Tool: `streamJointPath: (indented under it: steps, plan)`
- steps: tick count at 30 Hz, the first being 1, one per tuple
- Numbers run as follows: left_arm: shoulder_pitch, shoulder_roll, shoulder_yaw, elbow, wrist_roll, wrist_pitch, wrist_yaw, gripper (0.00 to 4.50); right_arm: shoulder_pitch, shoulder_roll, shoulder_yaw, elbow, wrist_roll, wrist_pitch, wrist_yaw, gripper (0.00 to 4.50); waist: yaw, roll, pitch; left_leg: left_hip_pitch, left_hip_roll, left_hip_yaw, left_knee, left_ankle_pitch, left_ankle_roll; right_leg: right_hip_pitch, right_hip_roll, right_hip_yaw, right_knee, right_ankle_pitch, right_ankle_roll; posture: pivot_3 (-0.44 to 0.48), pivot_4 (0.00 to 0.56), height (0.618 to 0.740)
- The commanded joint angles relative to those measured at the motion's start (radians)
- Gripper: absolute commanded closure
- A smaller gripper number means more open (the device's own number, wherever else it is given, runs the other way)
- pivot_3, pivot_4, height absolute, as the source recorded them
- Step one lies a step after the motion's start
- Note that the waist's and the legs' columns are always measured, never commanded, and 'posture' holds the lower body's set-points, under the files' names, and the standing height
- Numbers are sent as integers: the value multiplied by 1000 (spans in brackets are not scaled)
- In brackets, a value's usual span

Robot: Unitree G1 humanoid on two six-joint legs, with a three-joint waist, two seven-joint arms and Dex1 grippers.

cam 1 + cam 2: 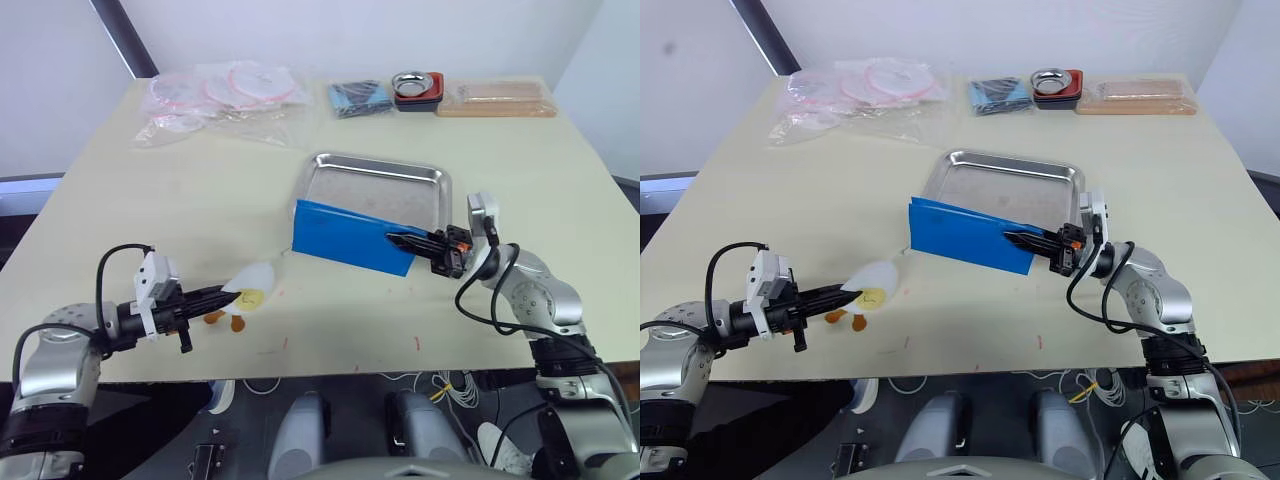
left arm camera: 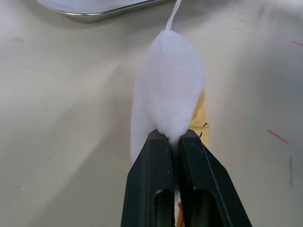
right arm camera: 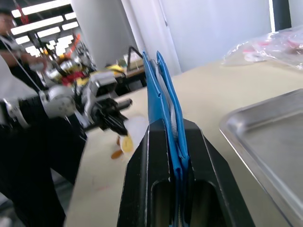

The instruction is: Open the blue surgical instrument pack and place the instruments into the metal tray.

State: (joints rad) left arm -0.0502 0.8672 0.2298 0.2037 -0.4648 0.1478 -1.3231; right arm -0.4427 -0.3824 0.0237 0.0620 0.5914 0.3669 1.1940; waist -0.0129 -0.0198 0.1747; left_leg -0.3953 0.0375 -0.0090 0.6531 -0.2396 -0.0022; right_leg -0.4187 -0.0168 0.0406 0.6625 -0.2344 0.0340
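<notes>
The blue surgical instrument pack [image 1: 350, 238] is held up on edge at the near rim of the metal tray [image 1: 372, 188], closed. My right gripper [image 1: 392, 238] is shut on its right end; the wrist view shows the blue layers [image 3: 158, 85] pinched between my fingers. My left gripper [image 1: 228, 293] is low over the table at front left, shut on a soft white fried-egg toy. A thin white string runs from the toy toward the pack. The instruments are hidden.
Clear plastic bags with pink rings [image 1: 220, 100] lie at the back left. A dark cloth bundle [image 1: 360, 97], a small steel bowl [image 1: 417, 88] and a tan flat box [image 1: 495, 100] line the far edge. Small orange feet stick out from the egg toy.
</notes>
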Motion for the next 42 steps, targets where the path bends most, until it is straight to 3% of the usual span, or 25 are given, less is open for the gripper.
streamJointPath:
  steps: [1, 5, 10, 14, 15, 16, 18, 21, 25, 27, 34, 42]
  plan:
    - [-58, 66, -4, 58, 44, -20, -39, 4482, -8, -24, 34, -12, -77, -109, 38, 4500, -1, 0, 0, 0, 0, 0, 0, 0, 0, 0, 0, 0, 0, 0, 0, 0, 150, 740]
    - [-130, 113, -38, 107, 51, -19, -128, 4482, -14, -35, 83, 26, -159, -204, 65, 4500, -6, 0, 0, 0, 1, 0, 0, 0, 0, -1, 2, 0, 0, 0, 0, 0, 150, 740]
    - [-232, 175, -141, 216, 161, -131, -240, 4482, -9, -33, 123, 30, -191, -240, 86, 4500, -6, 0, 1, -3, 1, 1, -1, 0, 0, -3, 2, 1, 0, 1, -2, 0, 150, 740]
    - [-319, 184, -170, 308, 193, -187, -266, 4482, -6, -25, 129, 31, -187, -238, 86, 4500, -8, 0, 1, -2, 1, 1, -1, 0, 0, -3, 2, 1, 0, 1, -3, 0, 150, 740]
    - [-345, 182, -172, 333, 195, -202, -261, 4150, -4, -23, 132, 34, -192, -243, 85, 4500, -8, 0, 1, -3, 1, 1, -1, 0, 0, -4, 2, 1, 1, 1, -2, 0, 150, 740]
    - [-363, 180, -173, 350, 197, -215, -258, 4150, -3, -23, 134, 37, -197, -248, 85, 4500, -8, 0, 1, -2, 1, 1, -1, 0, 0, -4, 2, 1, 1, 1, -2, 0, 150, 740]
    - [-384, 184, -168, 366, 194, -222, -257, 3254, -2, -20, 135, 40, -201, -251, 82, 4500, -8, 0, 1, -2, 1, 1, -1, 0, 0, -4, 2, 1, 1, 1, -2, 0, 150, 740]
    - [-413, 213, -146, 389, 186, -238, -262, 2544, -3, -22, 129, 58, -205, -262, 84, 4500, -7, -1, 1, -3, 1, 1, -1, 0, 0, -4, 2, 1, 1, 1, -2, 0, 150, 740]
    - [-444, 231, -121, 428, 173, -257, -253, 667, -6, -18, 126, 74, -204, -270, 83, 4500, -6, -1, 1, -3, 1, 1, -1, 0, 0, -4, 2, 1, 1, 1, -2, 0, 150, 740]
    - [-459, 236, -100, 440, 160, -252, -252, 163, -9, -15, 127, 84, -206, -277, 82, 4500, -6, -1, 1, -3, 1, 1, -1, 0, 0, -4, 2, 1, 1, 1, -2, 0, 150, 740]
    - [-455, 187, -31, 341, 30, -97, -255, 163, -4, -19, 135, 93, -209, -283, 95, 4500, -6, -1, 1, -3, 1, 1, 0, 0, 0, -4, 2, 1, 1, 1, -2, 0, 150, 740]
    - [-416, 48, -55, 151, -9, -27, -201, 163, -1, -21, 135, 85, -206, -271, 94, 4500, -5, -2, 0, -3, 1, 0, 0, 0, 0, -4, 2, 1, 2, 2, -3, 0, 150, 740]
